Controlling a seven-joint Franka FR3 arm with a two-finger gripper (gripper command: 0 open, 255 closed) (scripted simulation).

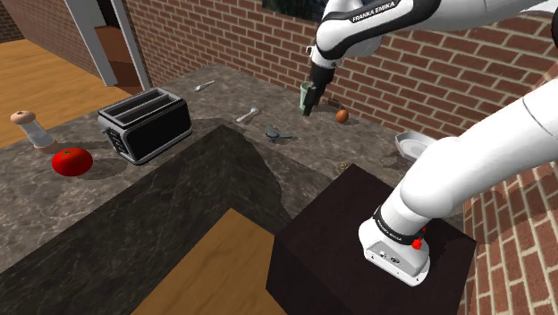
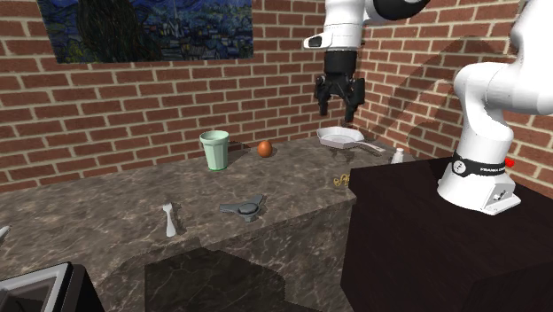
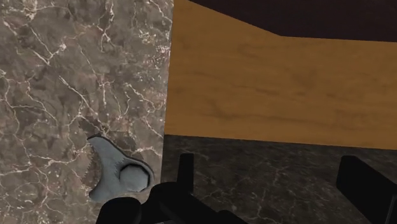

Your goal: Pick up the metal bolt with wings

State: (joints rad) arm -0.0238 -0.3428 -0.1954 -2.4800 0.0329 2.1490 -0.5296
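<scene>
In the shoulder view the small winged metal bolt lies on the dark veined marble counter, a little in from the counter's near edge and well apart from the dark box stand. It is small here, so its long axis and heading cannot be read. The black two-finger gripper hangs high over the counter's far side, well apart from the bolt, in front of a pale green cup. A grey shallow pan lies to the bolt's right in this view, and open marble lies all round the bolt.

The second exterior view shows the bolt as grey. It lies a little in from the counter's front edge, well left of the stand on this view's right. It seems to lie wider than tall, along the edge, though that is uncertain. The gripper hangs above the pan, its fingers spread apart with nothing between them. A small yellow thing lies to the bolt's right, well apart.

The wrist view looks straight down past the counter's edge to a wooden floor. The gripper is wide open and empty. A grey rounded object, the winged bolt, lies near that edge.
</scene>
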